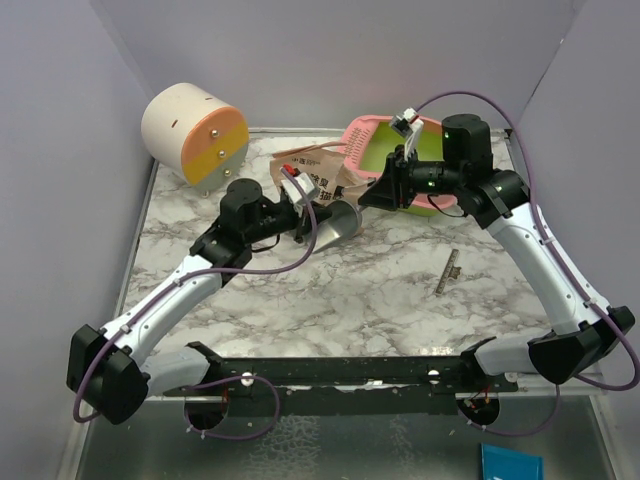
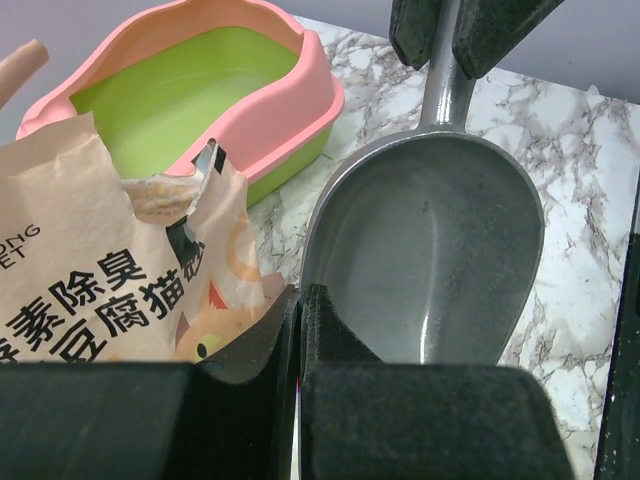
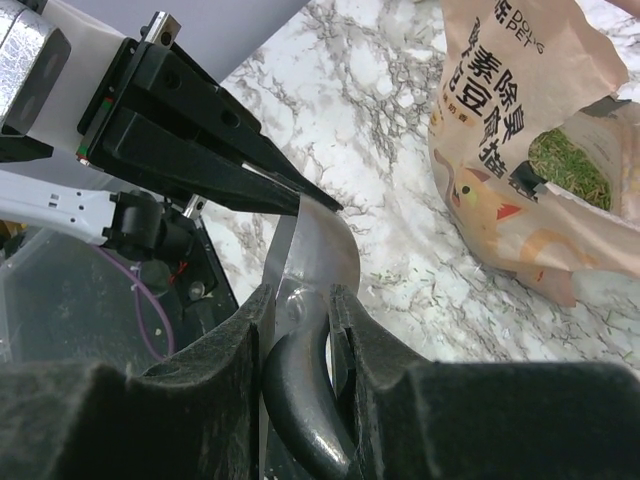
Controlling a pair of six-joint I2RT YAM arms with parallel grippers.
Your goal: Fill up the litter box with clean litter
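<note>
The litter box (image 1: pixel 372 137), with a pink rim and a lime-green basin, stands at the back right. Its basin (image 2: pixel 190 95) looks bare in the left wrist view. The beige cat-printed bag (image 1: pixel 315 178) lies open in front of it, and green-grey clean litter (image 3: pixel 570 165) shows in its mouth. A grey metal scoop (image 1: pixel 338 220) hangs between both grippers with its bowl (image 2: pixel 440 260) empty. My left gripper (image 2: pixel 300 296) is shut on the scoop's side rim. My right gripper (image 3: pixel 300 300) is shut on the scoop's handle.
A cream-and-orange cylinder (image 1: pixel 195 132) lies at the back left. A thin metal strip (image 1: pixel 448 272) lies on the marble table at the right. No litter crumbs show near the bag. Grey walls close in the table's sides and back.
</note>
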